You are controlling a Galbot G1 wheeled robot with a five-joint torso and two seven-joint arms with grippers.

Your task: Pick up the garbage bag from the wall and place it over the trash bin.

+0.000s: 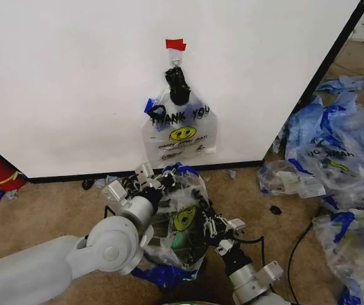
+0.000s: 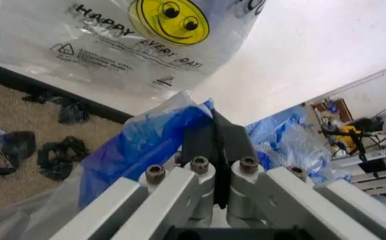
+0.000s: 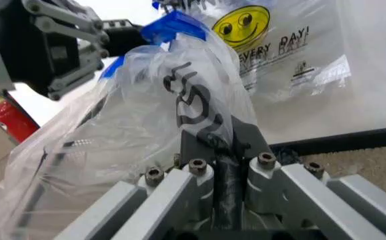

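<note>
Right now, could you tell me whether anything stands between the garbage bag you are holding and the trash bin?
Nothing visible does. The left gripper and right gripper are both shut on the garbage bag, spreading it low before the wall. I cannot make out the trash bin beneath it, so that gap is hidden.

The head camera looks forward and down from above both arms toward the wall. Each wrist camera sits just behind its own closed fingers, very near, facing that wall. All three views share the flat bundle of bags hanging there.
</note>
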